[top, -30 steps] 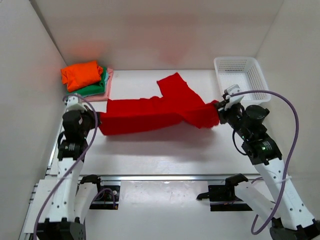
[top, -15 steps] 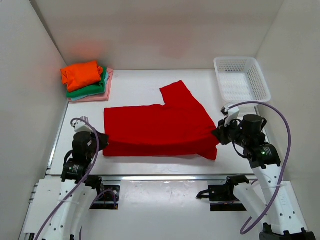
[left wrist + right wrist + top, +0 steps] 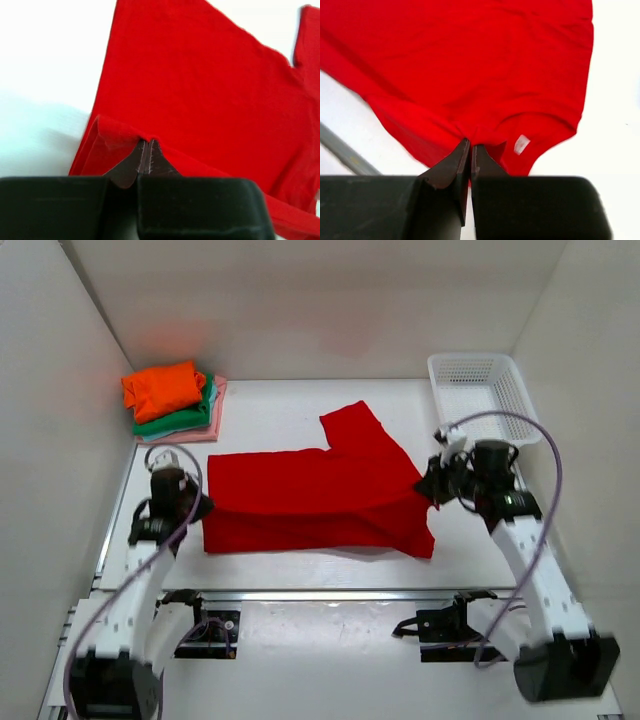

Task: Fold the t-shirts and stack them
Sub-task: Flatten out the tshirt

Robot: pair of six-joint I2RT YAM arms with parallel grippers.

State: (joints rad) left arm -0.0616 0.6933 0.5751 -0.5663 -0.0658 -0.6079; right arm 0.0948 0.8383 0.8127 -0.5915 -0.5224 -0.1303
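Observation:
The large red t-shirt (image 3: 315, 500) lies across the middle of the table, one sleeve pointing to the back. My left gripper (image 3: 198, 508) is shut on its left edge, seen in the left wrist view (image 3: 148, 142) with red cloth (image 3: 200, 90) pinched between the tips. My right gripper (image 3: 428, 490) is shut on the shirt's right edge by the collar, seen in the right wrist view (image 3: 470, 145) next to a white label (image 3: 521, 144). The orange shirt (image 3: 163, 389), green shirt (image 3: 190, 418) and pale pink shirt (image 3: 200, 432) lie folded in a stack at the back left.
A white mesh basket (image 3: 482, 398) stands at the back right, just behind my right arm. White walls close in the table on the left, back and right. A metal rail (image 3: 330, 593) runs along the near edge.
Both grippers first drew the stretched red shirt toward the near edge, laying it flat. They have since moved back a little with its edges, so the near part lifts and folds over.

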